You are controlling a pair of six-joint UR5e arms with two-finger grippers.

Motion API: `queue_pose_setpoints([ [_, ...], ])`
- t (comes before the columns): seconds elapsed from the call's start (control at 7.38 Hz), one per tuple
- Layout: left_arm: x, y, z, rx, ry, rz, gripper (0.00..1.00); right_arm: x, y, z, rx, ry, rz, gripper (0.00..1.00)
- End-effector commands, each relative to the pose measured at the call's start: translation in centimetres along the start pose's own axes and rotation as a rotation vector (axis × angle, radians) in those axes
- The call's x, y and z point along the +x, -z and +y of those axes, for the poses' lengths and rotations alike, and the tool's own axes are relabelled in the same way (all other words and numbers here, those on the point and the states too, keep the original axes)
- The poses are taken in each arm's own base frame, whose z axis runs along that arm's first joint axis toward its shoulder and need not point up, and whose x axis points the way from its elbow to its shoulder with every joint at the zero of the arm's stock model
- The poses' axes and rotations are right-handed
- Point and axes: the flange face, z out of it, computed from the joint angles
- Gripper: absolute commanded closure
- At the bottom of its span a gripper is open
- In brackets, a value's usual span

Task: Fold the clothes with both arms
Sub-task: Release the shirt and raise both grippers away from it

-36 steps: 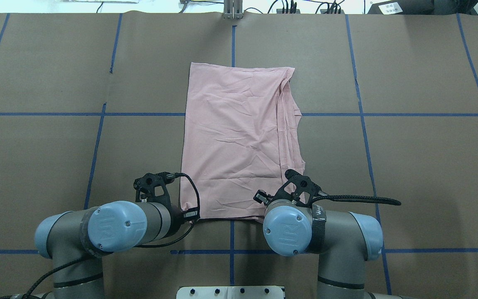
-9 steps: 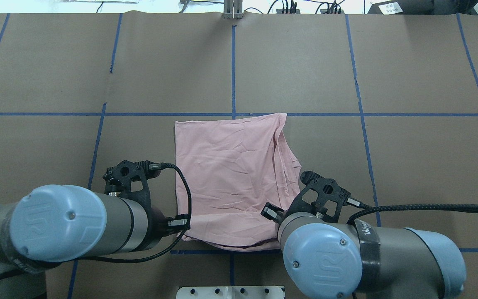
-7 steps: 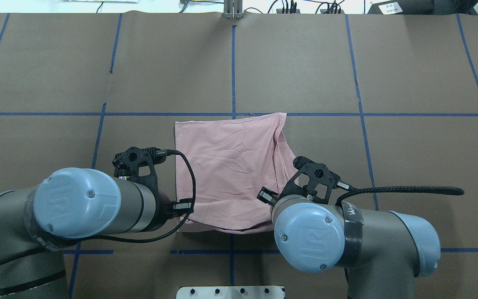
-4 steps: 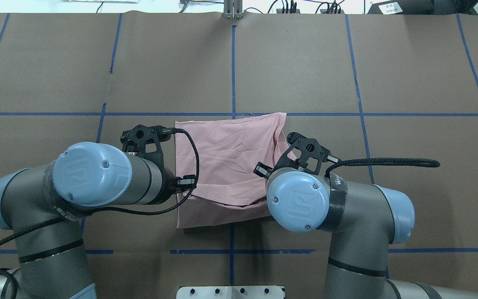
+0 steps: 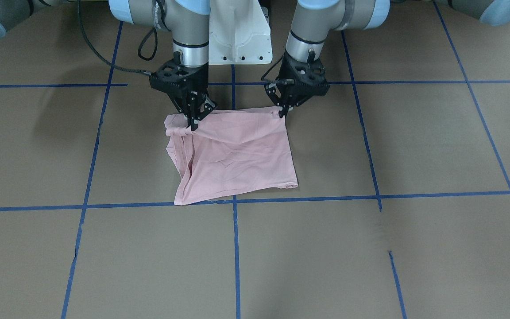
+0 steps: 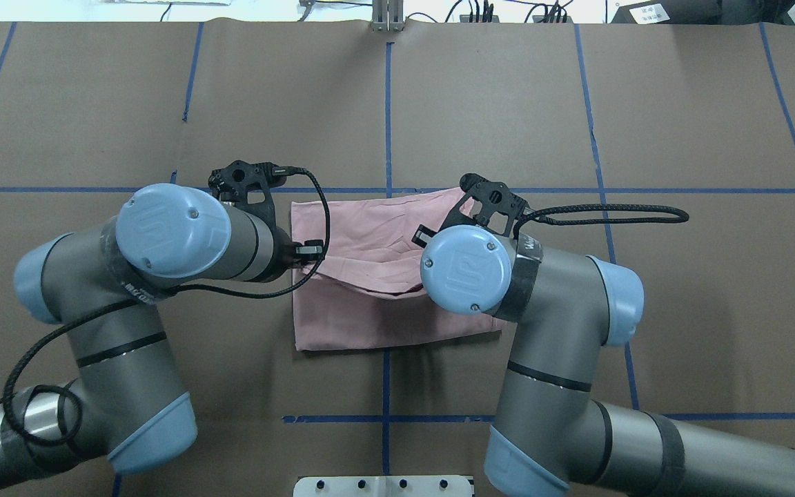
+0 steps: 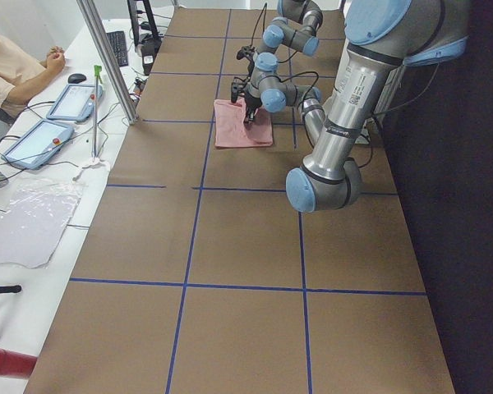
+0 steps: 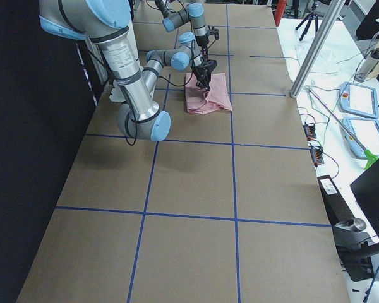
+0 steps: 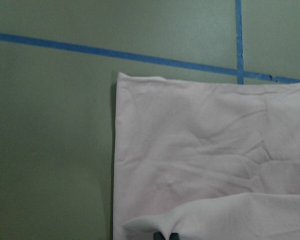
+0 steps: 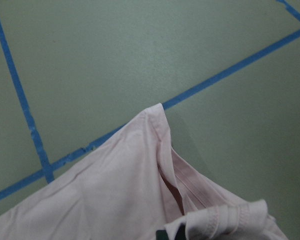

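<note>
The pale pink T-shirt [image 5: 237, 159] lies folded on the brown table, plain side up, its far edge along a blue tape line [image 6: 384, 207]. My left gripper [image 5: 281, 114] is shut on one near corner of the top layer. My right gripper [image 5: 191, 126] is shut on the other near corner, beside the bunched sleeve layers. Both hold that edge lifted and sagging over the shirt's middle, with the lower layer [image 6: 384, 328] flat behind it. In the overhead view the wrists hide both sets of fingers. The wrist views show pink cloth [image 9: 200, 145] [image 10: 105, 200] ahead of each gripper.
Blue tape lines [image 5: 235, 248] divide the brown table into squares. The white pedestal [image 5: 239, 35] stands between the arm bases. Cables [image 6: 480, 10] lie along the far edge. A seated person [image 7: 16, 66], tablets [image 7: 70, 103] and a metal post [image 7: 107, 57] are beside the table.
Both arms have moved away from the robot's base, carrying the shirt's near edge up and over toward its far edge. The lower layer now shows behind them.
</note>
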Motion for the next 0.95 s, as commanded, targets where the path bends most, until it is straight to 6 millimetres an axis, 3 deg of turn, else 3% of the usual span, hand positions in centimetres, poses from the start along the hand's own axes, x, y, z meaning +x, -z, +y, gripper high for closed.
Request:
queue_pose_setpoints([
  [0.0, -3.8, -5.3, -7.6, 0.082, -0.089, -0.02, 0.32, -5.6, -8.8, -7.5, -0.004, 0.074, 0.034, 0.0],
  [0.14, -5.4, -4.5, -10.5, 0.115, -0.18, -0.04, 0.0, -5.4, -10.4, -13.0, -0.054, 0.081, 0.062, 0.0],
  [0.27, -6.6, -3.4, -12.5, 0.1, -0.213, -0.038, 0.0, -4.9, -9.8, -17.2, -0.088, 0.137, 0.059, 0.0],
  [0.41, -7.3, -2.3, -13.3, 0.042, -0.269, 0.0, 0.0, -3.9, -9.5, -19.6, -0.138, 0.172, 0.058, 0.0],
  [0.54, -7.8, -0.6, -13.6, 0.049, -0.321, 0.021, 0.0, -3.3, -8.8, -20.7, -0.189, 0.212, 0.044, 0.0],
  [0.68, -9.4, 1.2, -13.5, 0.064, -0.349, 0.026, 0.0, -1.3, -7.8, -21.5, -0.208, 0.246, 0.017, 0.0],
  [0.81, -12.0, 3.4, -14.0, 0.052, -0.406, 0.023, 0.0, 3.0, -6.2, -23.3, -0.223, 0.303, 0.009, 0.0],
])
